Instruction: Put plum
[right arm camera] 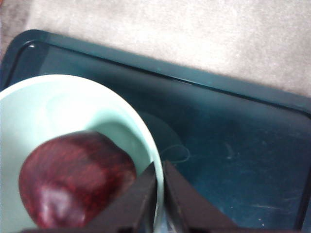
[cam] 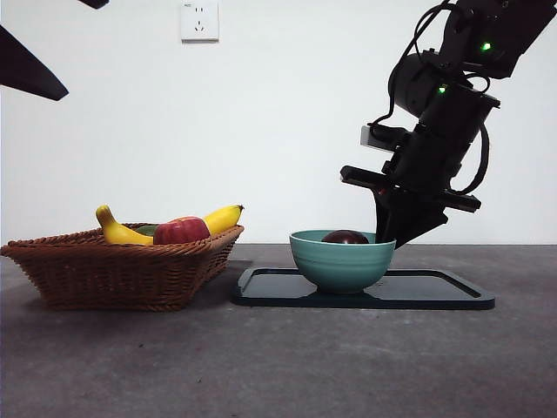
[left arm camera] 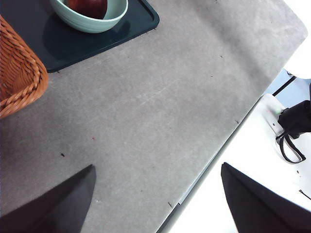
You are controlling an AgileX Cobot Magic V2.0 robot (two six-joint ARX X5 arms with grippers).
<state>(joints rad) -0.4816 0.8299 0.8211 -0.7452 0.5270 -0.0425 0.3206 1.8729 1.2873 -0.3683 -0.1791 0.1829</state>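
The round, glossy, dark maroon plum (right arm camera: 73, 182) lies inside the pale green ceramic bowl (cam: 340, 259), which stands on the flat dark teal tray (cam: 435, 292) on the grey desk (cam: 278, 366). The front view shows only the plum's top above the bowl's rim, while the right wrist view looks down into the bowl and shows the fruit resting on the bowl's floor, free of any grip. That same view shows the right gripper (right arm camera: 159, 194) with its jaws nearly pressed together, pinching the bowl's rim between them, one jaw inside the bowl beside the plum and the other outside over the tray. In the front view this arm comes down from above on the far side of the bowl from the woven brown wicker basket (cam: 122, 266). The basket sits on the desk just beside the tray and holds a yellow banana (cam: 117, 231) and a red apple (cam: 181, 231), the fruit in it seen only in the front view. The left gripper (left arm camera: 158, 194) hangs over bare desk well apart from the bowl, its jaws spread wide.
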